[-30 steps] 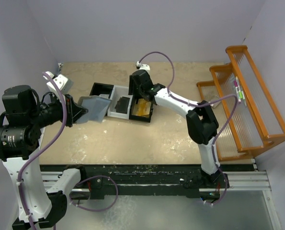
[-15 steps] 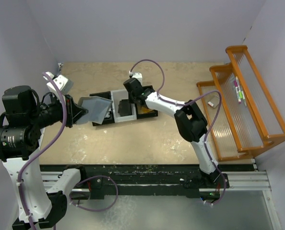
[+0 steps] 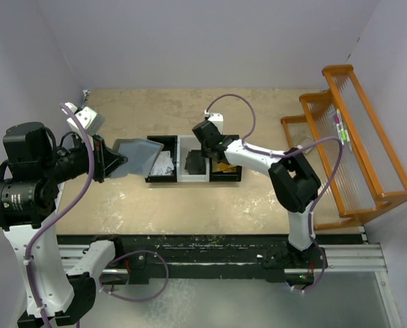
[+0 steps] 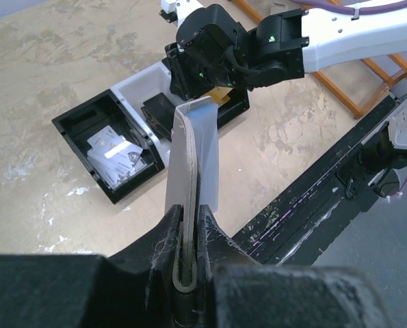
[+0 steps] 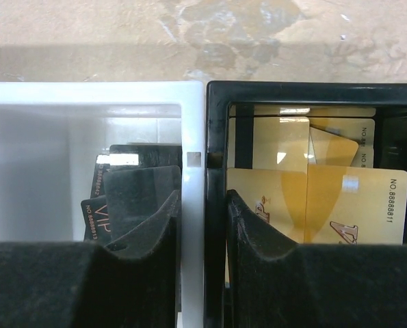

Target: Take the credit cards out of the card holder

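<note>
Steadiness counts: left claw (image 4: 188,219) pinching the card holder (image 4: 196,150), right claw (image 5: 203,205) pinching the tray (image 5: 87,92) by its divider, we should slide it flat.

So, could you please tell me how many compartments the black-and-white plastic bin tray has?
3 in the bin tray: the left black compartment holds white cards, the middle white compartment holds black cards, the right black compartment holds gold cards. None looks hidden.

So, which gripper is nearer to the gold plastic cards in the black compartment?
Right. The right gripper grips the tray divider just beside the gold cards; the left gripper holds the flat grey card holder, left of the tray.
</note>
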`<action>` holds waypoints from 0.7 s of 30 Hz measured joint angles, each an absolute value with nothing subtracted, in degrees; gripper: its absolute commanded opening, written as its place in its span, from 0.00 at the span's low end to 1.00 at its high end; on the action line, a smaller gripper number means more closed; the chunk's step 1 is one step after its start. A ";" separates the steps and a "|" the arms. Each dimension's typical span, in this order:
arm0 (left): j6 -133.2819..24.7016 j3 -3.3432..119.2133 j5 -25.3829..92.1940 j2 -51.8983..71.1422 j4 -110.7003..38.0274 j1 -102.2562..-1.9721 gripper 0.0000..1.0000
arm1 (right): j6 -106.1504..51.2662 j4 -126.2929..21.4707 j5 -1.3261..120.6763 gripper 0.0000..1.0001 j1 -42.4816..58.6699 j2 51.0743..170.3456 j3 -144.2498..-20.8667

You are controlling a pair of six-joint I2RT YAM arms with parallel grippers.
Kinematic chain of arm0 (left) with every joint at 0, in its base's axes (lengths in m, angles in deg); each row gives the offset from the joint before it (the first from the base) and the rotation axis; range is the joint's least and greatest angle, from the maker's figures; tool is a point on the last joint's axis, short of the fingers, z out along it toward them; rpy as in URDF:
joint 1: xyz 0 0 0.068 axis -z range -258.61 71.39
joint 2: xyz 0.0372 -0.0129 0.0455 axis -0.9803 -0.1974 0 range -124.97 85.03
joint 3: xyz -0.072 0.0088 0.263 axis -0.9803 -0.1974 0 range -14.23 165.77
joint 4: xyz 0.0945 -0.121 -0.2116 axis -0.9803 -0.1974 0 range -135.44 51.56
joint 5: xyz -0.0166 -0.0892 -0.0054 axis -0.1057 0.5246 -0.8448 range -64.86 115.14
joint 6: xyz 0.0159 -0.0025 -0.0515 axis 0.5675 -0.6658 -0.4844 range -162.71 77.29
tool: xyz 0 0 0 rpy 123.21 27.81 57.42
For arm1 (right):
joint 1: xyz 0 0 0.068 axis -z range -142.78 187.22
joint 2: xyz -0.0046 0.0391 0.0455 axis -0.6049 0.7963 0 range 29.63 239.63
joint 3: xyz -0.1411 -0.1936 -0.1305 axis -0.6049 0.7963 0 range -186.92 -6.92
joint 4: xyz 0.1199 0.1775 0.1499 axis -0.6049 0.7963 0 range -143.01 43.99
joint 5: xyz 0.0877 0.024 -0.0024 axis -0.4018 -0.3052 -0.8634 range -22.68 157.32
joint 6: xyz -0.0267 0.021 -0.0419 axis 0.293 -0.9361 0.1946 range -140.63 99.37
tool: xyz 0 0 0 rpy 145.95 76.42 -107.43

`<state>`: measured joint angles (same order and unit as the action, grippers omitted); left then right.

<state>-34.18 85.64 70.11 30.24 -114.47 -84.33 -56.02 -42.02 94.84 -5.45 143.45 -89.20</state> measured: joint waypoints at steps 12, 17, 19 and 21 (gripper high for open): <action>-35.75 82.80 73.83 30.46 -114.23 -84.33 0.00 | -55.76 -40.19 91.19 0.91 -1.02 136.13 -85.29; -38.83 79.28 76.54 29.96 -111.98 -84.33 0.00 | -53.80 -41.37 82.32 0.95 -1.13 121.42 -84.18; -40.32 78.47 78.20 29.37 -110.80 -84.33 0.00 | -52.90 -44.80 75.04 0.96 -1.11 113.22 -81.14; -42.28 77.75 80.41 28.50 -108.98 -84.33 0.00 | -52.11 -48.95 66.34 0.97 -1.08 105.86 -77.95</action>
